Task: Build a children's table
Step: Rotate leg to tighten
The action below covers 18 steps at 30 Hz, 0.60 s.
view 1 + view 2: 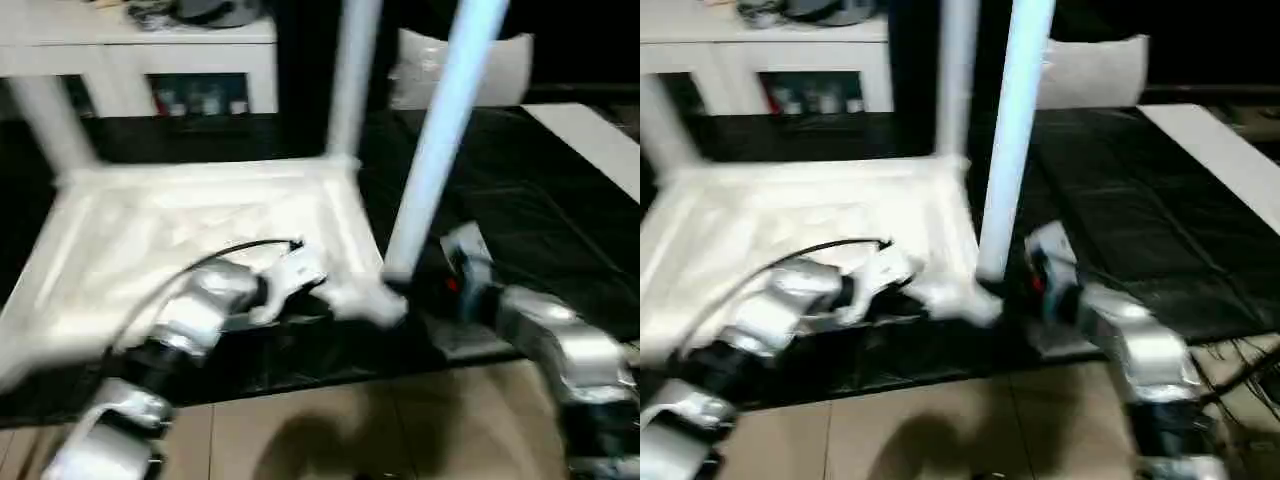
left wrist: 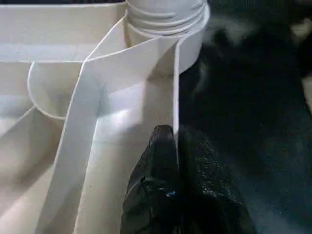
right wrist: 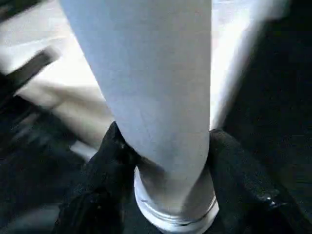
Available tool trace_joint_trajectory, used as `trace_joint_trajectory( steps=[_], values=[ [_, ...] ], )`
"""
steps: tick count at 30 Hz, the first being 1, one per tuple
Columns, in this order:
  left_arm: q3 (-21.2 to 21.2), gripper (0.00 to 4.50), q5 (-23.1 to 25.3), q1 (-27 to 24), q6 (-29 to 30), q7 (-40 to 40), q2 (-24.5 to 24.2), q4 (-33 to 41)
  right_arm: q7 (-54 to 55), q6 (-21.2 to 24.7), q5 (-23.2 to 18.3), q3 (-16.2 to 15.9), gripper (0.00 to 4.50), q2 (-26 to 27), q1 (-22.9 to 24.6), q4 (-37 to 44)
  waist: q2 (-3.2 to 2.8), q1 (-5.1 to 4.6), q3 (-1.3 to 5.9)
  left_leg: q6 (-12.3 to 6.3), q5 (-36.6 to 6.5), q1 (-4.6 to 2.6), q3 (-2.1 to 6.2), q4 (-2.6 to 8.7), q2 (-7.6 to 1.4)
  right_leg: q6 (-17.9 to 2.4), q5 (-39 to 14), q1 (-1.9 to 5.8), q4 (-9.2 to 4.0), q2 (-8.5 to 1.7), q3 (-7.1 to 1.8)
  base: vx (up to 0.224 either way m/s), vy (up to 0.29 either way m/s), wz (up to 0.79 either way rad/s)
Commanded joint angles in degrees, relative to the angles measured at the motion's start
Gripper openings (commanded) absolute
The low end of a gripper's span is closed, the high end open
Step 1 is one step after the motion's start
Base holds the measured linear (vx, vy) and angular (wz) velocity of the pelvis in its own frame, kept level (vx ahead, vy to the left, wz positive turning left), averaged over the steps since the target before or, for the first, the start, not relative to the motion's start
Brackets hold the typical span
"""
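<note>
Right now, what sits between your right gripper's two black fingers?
The lower end of a long white round leg, clamped between the right gripper fingers, seen in the right wrist view.

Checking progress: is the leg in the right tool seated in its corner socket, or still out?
Cannot tell. The leg stands tilted at the tabletop corner, gripped by the right tool; the socket is hidden.

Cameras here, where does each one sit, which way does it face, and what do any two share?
Left and right eye views: head-mounted, looking forward and down at the upturned tabletop; both silver forearms show.
Left wrist view: looks along the left gripper, pinching the tabletop's edge near a corner socket.
Right wrist view: looks along the right gripper, clamped around the near leg.
Shared: that leg also stands in the eye views.
</note>
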State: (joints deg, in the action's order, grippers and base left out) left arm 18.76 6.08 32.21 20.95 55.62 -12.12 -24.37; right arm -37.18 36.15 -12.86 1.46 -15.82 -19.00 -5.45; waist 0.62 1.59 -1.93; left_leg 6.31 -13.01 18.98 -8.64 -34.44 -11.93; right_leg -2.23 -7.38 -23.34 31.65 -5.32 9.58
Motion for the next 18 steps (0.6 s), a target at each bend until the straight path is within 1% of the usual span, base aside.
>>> trace_joint_trajectory(
  steps=[1, 3, 4, 5, 6, 7, 8, 9, 10, 11, 13, 15, 16, 17, 18],
  values=[
    [0.51, 0.0, -1.75, 0.75, 1.34, -4.19, 3.52, 0.19, 2.1, 0.46, -0.03, -3.32, 1.97, 2.45, -1.23, -0.21, 0.33, 0.2, 3.36, -3.53, -9.02, 0.98, -0.36, 3.55, -0.12, 1.96, -31.92, 3.59, -5.98, -3.05, -1.65, 0.0, 0.0, 0.0],
    [-0.05, 0.0, -0.46, 1.36, 2.03, -8.14, 5.73, -0.59, 2.86, -4.55, 1.86, -5.2, 1.97, 3.39, -1.01, -0.65, 0.27, 0.22, 3.24, -4.07, -9.12, 0.84, -0.34, 3.73, -0.4, 1.05, -30.37, 3.46, -5.91, -3.14, -1.74, 0.0, 0.0, 0.0],
    [-0.26, 0.0, -0.3, 1.29, 2.16, -8.81, 6.23, -0.53, 2.6, -4.92, 1.16, -4.72, 2.3, 3.91, -0.95, -0.67, 0.32, 0.28, 3.28, -4.35, -8.97, 0.86, -0.37, 3.74, -0.35, 0.6, -29.97, 3.55, -5.81, -3.27, -1.8, 0.0, 0.0, 0.0],
    [-0.45, 0.0, -0.14, 1.14, 2.56, -9.22, 6.57, -0.25, 2.95, -4.68, 0.81, -4.01, 2.5, 4.55, -0.97, -0.47, 0.26, 0.38, 3.34, -4.48, -8.64, 0.88, -0.35, 3.78, -0.37, 0.42, -29.6, 3.64, -5.68, -3.29, -1.89, 0.0, 0.0, 0.0],
    [-0.4, 0.0, 0.05, 1.0, 2.47, -9.21, 6.63, 0.04, 2.66, -4.73, 0.21, -3.34, 2.63, 4.94, -0.98, -0.23, 0.21, 0.55, 3.42, -4.92, -7.3, 1.08, -0.23, 3.96, -0.58, -0.44, -27.63, 3.84, -5.23, -3.36, -2.23, 0.0, 0.0, 0.0],
    [-0.3, 0.0, 0.23, 0.89, 2.13, -9.03, 6.45, 0.2, 1.94, -4.93, -0.19, -3.06, 2.65, 4.92, -0.94, 0.06, 0.21, 0.55, 3.42, -4.92, -7.3, 1.08, -0.23, 3.96, -0.58, -0.44, -27.63, 3.84, -5.23, -3.36, -2.23, 0.0, 0.0, 0.0],
    [-0.11, 0.0, 0.36, 0.72, 1.74, -8.74, 6.08, 0.54, 1.22, -5.04, -0.45, -3.11, 2.72, 4.59, -0.79, 0.52, 0.2, 0.58, 3.53, -5.09, -6.46, 1.18, -0.16, 4.01, -0.74, -1.04, -25.93, 3.96, -4.86, -3.39, -2.41, 0.0, 0.0, 0.0],
    [0.06, 0.0, 0.31, 0.57, 1.16, -8.29, 5.64, 0.81, 0.42, -5.17, -0.66, -3.31, 2.85, 4.02, -0.59, 0.9, 0.15, 0.67, 3.59, -5.3, -5.52, 1.18, -0.16, 4.03, -0.84, -1.84, -24.19, 4.01, -4.54, -3.45, -2.64, 0.0, 0.0, 0.0],
    [0.17, 0.0, 0.23, 0.52, 0.77, -8.0, 5.3, 0.89, -0.21, -5.31, -0.81, -3.53, 2.98, 3.51, -0.44, 1.1, 0.12, 0.7, 3.58, -5.44, -5.19, 1.16, -0.17, 4.04, -0.9, -2.23, -23.5, 4.0, -4.4, -3.44, -2.73, 0.0, 0.0, 0.0],
    [0.2, 0.0, 0.19, 0.51, 0.5, -7.81, 5.16, 0.87, -0.52, -5.41, -0.84, -3.59, 3.07, 3.28, -0.38, 1.17, 0.18, 0.77, 3.72, -5.8, -4.14, 1.23, -0.2, 3.99, -0.94, -3.06, -21.69, 4.14, -3.96, -3.46, -2.93, 0.0, 0.0, 0.0],
    [0.55, 0.0, -0.3, 0.39, -1.85, -5.81, 3.98, 0.72, -3.76, -6.49, -1.3, -4.0, 3.18, 1.3, 0.18, 1.67, 0.1, 0.89, 3.75, -6.34, -3.29, 1.2, -0.22, 4.02, -1.05, -4.11, -19.81, 4.16, -3.65, -3.47, -3.11, 0.0, 0.0, 0.0],
    [1.22, 0.0, -0.78, 0.24, -4.46, -2.66, 2.43, 0.52, -7.1, -6.5, -2.1, -3.98, 3.51, -1.01, 0.58, 1.93, 0.19, 1.17, 3.7, -7.16, -3.38, 1.22, -0.27, 4.05, -1.03, -4.7, -19.2, 4.34, -3.51, -3.54, -3.25, 0.0, 0.0, 0.0],
    [1.69, 0.0, -0.8, 0.18, -5.97, -1.09, 1.63, 0.35, -8.96, -6.9, -2.28, -4.25, 3.56, -2.28, 0.76, 2.03, 0.19, 1.18, 3.68, -7.33, -3.34, 1.22, -0.31, 4.06, -1.04, -4.76, -19.14, 4.32, -3.48, -3.52, -3.31, 0.0, 0.0, 0.0],
    [2.15, 0.0, -0.84, 0.11, -7.15, 0.45, 0.8, 0.22, -10.67, -7.49, -2.1, -4.63, 3.61, -3.61, 0.95, 2.06, 0.09, 1.39, 3.61, -7.48, -3.58, 1.16, -0.33, 4.06, -1.06, -4.81, -19.75, 4.24, -3.57, -3.62, -3.32, 0.0, 0.0, 0.0],
    [2.44, 0.0, -0.91, 0.07, -7.97, 1.53, 0.25, 0.13, -11.82, -7.97, -1.95, -4.9, 3.7, -4.47, 1.05, 2.02, 0.11, 1.32, 3.61, -7.37, -3.65, 1.16, -0.41, 4.04, -1.08, -4.79, -19.85, 4.25, -3.55, -3.55, -3.36, 0.0, 0.0, 0.0]
  ],
)
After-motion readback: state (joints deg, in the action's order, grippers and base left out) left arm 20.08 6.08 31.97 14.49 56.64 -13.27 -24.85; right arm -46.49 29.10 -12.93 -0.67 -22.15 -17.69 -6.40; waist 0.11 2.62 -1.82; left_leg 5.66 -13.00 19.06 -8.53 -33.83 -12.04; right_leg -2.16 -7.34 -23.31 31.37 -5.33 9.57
